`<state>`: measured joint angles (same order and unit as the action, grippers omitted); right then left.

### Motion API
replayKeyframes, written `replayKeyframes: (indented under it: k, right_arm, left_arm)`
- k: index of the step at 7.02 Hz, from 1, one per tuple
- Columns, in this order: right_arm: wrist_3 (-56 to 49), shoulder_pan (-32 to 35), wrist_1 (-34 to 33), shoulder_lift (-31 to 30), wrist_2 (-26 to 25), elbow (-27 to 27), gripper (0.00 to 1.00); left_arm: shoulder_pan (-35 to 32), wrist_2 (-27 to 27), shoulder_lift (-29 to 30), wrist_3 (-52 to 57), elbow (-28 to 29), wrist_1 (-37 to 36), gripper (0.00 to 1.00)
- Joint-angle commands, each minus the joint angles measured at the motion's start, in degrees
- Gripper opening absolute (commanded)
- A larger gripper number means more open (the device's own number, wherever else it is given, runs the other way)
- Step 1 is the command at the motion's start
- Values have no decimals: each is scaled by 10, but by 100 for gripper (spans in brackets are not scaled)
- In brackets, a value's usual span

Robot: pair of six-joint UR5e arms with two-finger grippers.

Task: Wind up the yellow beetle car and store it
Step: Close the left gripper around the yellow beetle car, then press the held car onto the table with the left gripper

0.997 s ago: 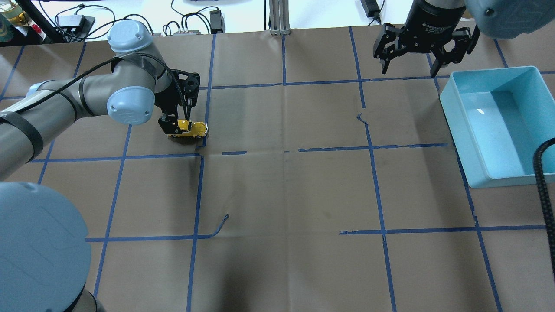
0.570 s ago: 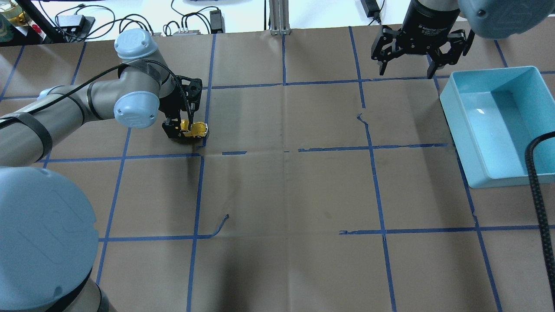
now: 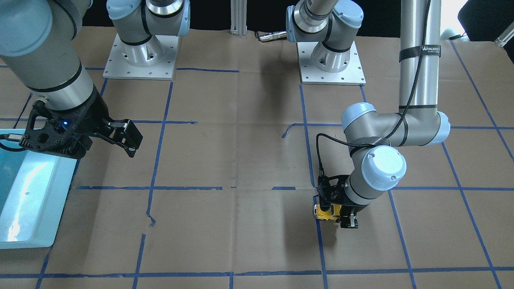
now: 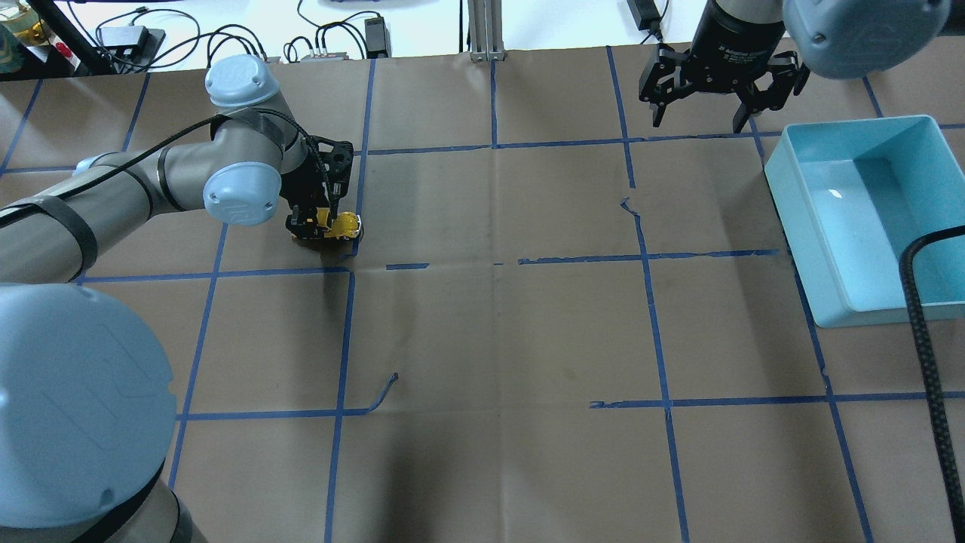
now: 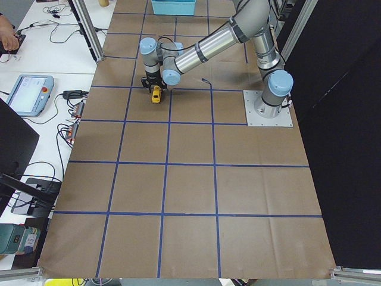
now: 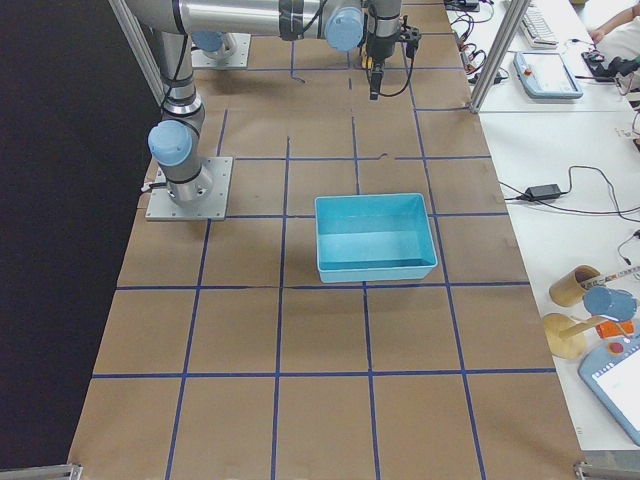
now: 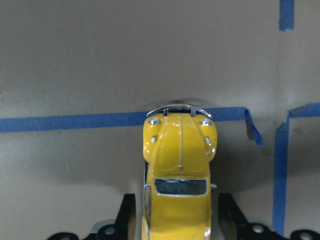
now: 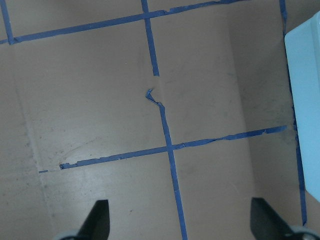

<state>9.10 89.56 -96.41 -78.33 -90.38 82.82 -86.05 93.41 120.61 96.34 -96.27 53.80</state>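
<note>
Left tool has come down over glossy yellow toy beetle car, straddling its tail, nose pointing away; grip unconfirmed.

We list, under brown paper gridded in blue tape, one table. One light-blue bin, open side up, right of mid-table. One right arm, bolted on a metal plate at the robot's edge. Its right tool hangs over the far end, and its jaws stand wide open. Beside the table: a power brick with cable, a far pendant, a near pendant.
</note>
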Motion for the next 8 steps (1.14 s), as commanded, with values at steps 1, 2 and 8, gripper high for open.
replayKeyframes:
  k: [1, 2, 8]
  right_arm:
    - [-1, 0, -6, 9, 0, 1, 100]
    - [-4, 0, -13, 11, 0, 0, 100]
    - [-7, 0, -17, 13, -2, 21, 100]
  left_arm:
    - [-3, 39, 2, 3, 2, -7, 4]
    - [-3, 37, 1, 3, 11, -7, 1]
    - [-8, -68, -33, -56, -10, 8, 0]
